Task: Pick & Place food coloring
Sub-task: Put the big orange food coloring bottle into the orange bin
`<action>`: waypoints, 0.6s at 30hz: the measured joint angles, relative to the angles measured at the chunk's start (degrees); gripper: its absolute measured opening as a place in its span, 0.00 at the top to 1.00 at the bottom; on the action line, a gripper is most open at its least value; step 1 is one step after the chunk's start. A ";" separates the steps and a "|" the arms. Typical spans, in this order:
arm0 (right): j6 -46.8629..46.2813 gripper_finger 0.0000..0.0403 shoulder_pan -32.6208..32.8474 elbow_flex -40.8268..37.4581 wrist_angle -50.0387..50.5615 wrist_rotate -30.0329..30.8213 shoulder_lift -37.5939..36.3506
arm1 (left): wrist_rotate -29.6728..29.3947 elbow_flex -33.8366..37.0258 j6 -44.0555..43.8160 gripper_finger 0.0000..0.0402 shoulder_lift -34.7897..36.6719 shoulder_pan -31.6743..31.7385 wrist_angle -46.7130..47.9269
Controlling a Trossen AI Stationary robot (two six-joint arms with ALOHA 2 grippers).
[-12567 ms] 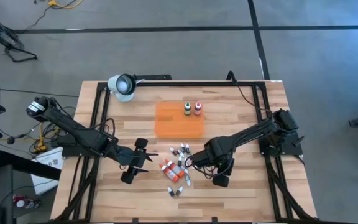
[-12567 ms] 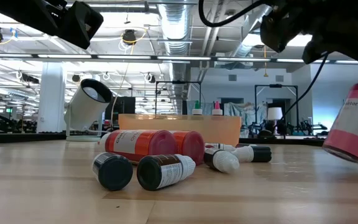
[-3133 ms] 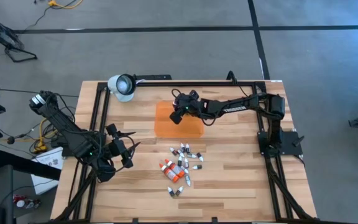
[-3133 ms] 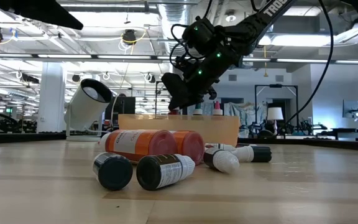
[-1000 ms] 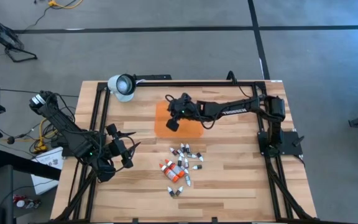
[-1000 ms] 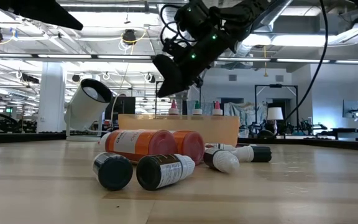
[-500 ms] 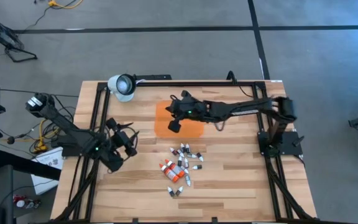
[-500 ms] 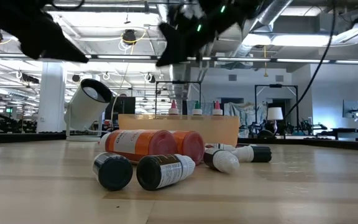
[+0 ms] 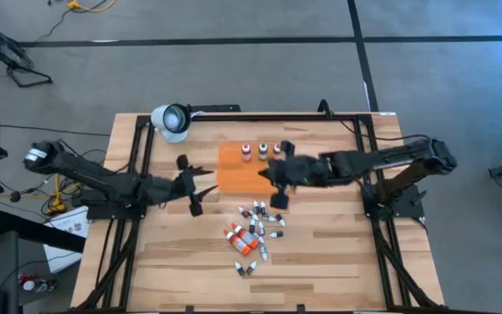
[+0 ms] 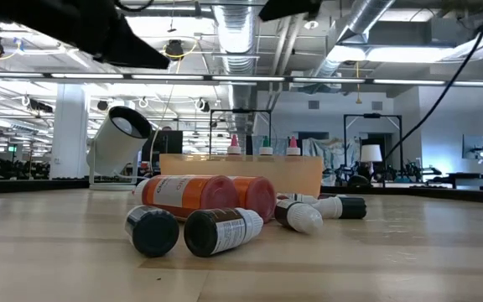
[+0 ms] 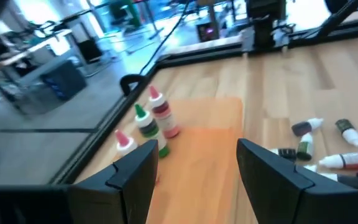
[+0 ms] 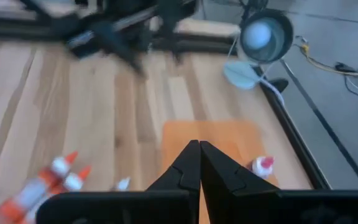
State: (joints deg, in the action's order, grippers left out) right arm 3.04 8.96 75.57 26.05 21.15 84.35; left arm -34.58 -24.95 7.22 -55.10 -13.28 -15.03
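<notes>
Pale butcher-block table point(image 9: 338, 262) inside a black frame, grey floor around it, a white lamp point(image 9: 172, 119) at the far left corner. On the flat orange tray point(image 9: 238, 176) three small red- and green-capped food coloring bottles point(image 9: 262, 151) stand upright; more lie heaped nearer point(image 9: 253, 235). Since a second ago the clenched, empty right gripper point(image 9: 278, 199) has left the tray's left part for its near right edge, and the left gripper point(image 9: 193, 185), fingers spread and empty, has reached in toward the tray.
</notes>
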 joint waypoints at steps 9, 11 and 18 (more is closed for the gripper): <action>-8.91 1.00 12.27 -9.59 2.93 11.11 -7.82 | 30.68 0.00 -2.37 0.47 -0.98 14.68 1.37; -11.69 1.00 15.05 -13.47 2.08 13.10 -9.43 | 33.65 0.04 -2.68 0.47 -1.92 13.76 2.86; -18.26 1.00 24.41 -26.22 -7.37 17.22 -12.34 | 34.79 0.04 -2.63 0.47 -7.37 6.11 3.79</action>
State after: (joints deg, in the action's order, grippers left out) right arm -15.22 33.37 49.35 18.68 38.37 72.02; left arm 0.21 -24.91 4.59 -62.48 -7.17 -11.23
